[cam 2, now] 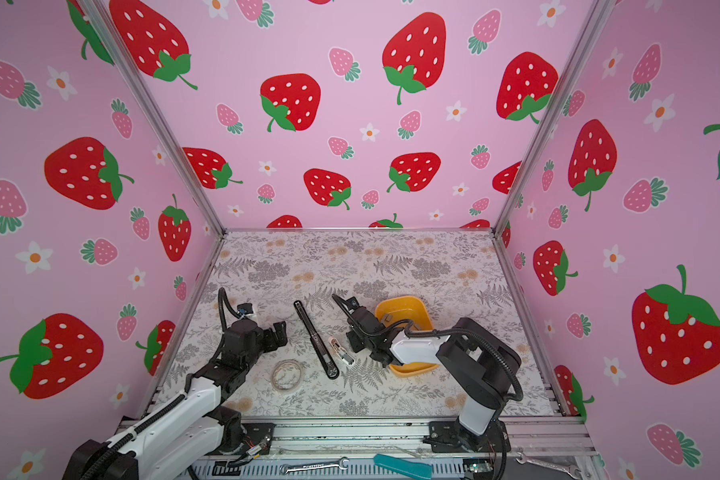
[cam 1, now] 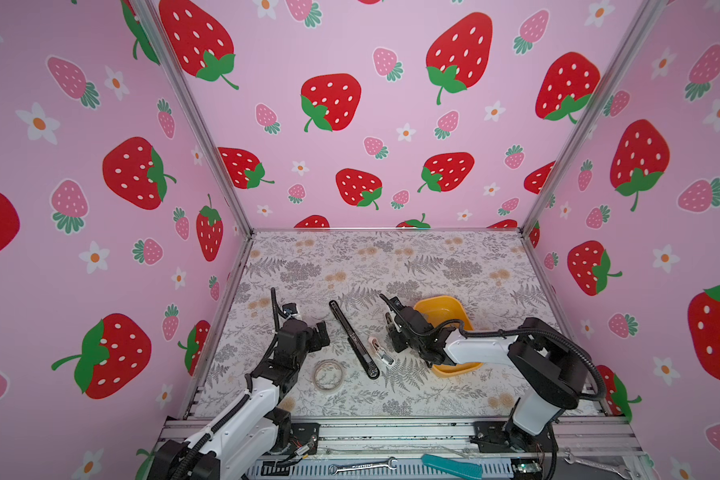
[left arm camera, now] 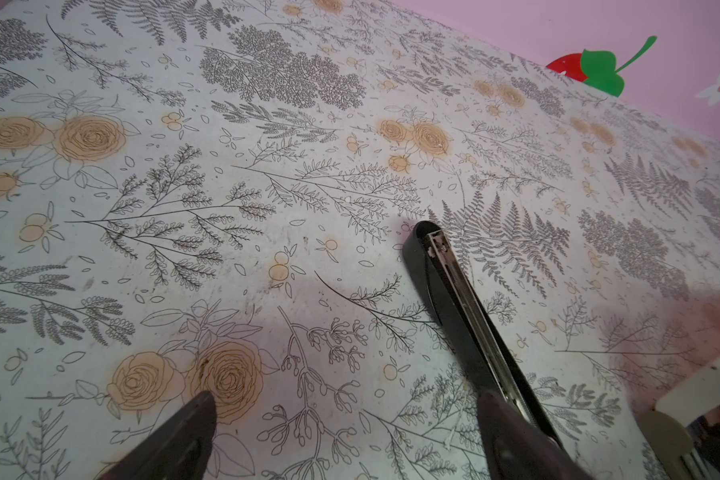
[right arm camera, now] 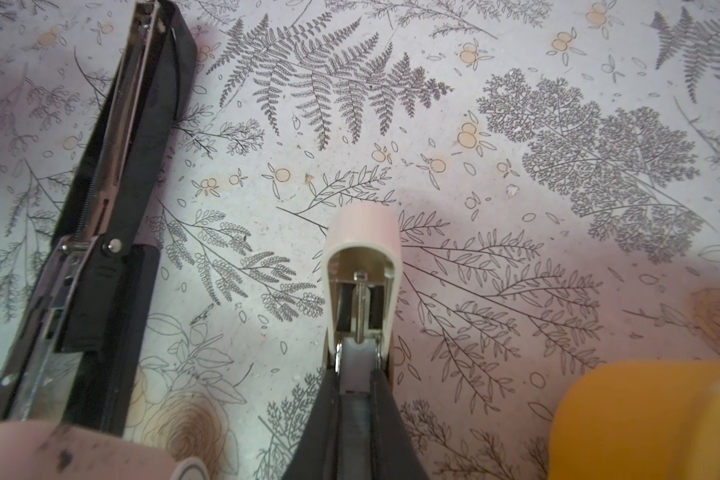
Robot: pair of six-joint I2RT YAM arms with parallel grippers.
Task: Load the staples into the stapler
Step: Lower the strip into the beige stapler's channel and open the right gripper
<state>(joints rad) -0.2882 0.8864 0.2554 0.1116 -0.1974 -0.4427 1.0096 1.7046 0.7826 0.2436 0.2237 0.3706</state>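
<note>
A small cream stapler (right arm camera: 362, 249) lies opened on the table between the black stapler and the bowl, in both top views (cam 1: 380, 350) (cam 2: 341, 351). My right gripper (right arm camera: 358, 374) is shut on its metal end, the lid pointing away from the fingers. A long black stapler (cam 1: 354, 338) (left arm camera: 454, 299) lies opened flat at the middle, its metal channel facing up. My left gripper (left arm camera: 346, 403) hovers open just left of it with nothing between the fingers. A small grey strip, probably staples (cam 2: 387, 318), lies in the yellow bowl (cam 2: 416, 307).
A roll of clear tape (cam 1: 328, 375) sits in front of the left gripper. The yellow bowl (cam 1: 441, 305) is partly under the right arm. Wrenches and a teal tool (cam 1: 449, 464) lie on the front rail. Pink walls close three sides.
</note>
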